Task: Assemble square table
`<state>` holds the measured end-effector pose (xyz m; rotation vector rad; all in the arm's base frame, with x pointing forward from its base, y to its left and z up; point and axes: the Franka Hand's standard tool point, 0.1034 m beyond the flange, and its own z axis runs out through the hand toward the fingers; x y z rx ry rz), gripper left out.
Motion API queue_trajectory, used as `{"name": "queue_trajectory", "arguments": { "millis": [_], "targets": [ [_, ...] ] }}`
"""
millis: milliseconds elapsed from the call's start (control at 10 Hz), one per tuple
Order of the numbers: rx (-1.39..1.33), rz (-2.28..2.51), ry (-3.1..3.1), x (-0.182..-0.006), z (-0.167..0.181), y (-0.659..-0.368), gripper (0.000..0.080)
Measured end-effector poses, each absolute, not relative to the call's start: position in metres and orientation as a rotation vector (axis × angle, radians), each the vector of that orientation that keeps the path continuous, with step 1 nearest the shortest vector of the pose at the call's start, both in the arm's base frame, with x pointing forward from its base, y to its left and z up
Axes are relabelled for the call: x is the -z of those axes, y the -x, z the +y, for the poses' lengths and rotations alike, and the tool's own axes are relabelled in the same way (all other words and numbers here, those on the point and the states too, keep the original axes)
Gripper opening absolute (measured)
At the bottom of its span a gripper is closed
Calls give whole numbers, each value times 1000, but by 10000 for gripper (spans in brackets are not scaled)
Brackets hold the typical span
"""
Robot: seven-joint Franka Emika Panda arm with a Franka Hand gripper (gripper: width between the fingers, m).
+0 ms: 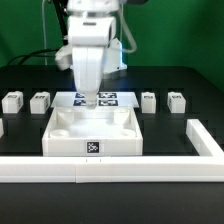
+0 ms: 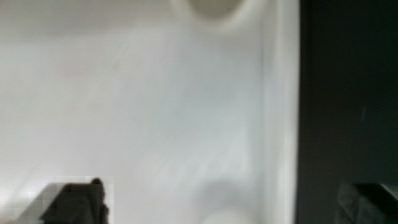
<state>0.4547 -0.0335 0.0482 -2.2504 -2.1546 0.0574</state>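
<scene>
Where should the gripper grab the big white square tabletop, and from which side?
Likely by the rim nearest the marker board, from straight above: the tabletop lies flat and looks too wide to span, but that rim is thin. The open gripper hangs there.

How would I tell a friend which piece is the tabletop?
Start at the long white rail along the front of the black table. Just behind its middle lies the square tabletop, under the arm's open gripper. Unlike the small legs behind, it is large and tray-like, tagged on its front edge.

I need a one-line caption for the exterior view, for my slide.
Robot arm, fingers open, above the white tabletop; four small legs in a row behind it.
</scene>
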Motion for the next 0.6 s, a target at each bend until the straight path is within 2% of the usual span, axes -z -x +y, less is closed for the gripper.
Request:
{"name": "queue_trajectory", "arguments": {
  "millis": [300,600],
  "targets": [
    [-60,-2151,2250,-46,-33,-454,650],
    [-53,-2131,2246,-13,-30,-448,650]
  ]
}}
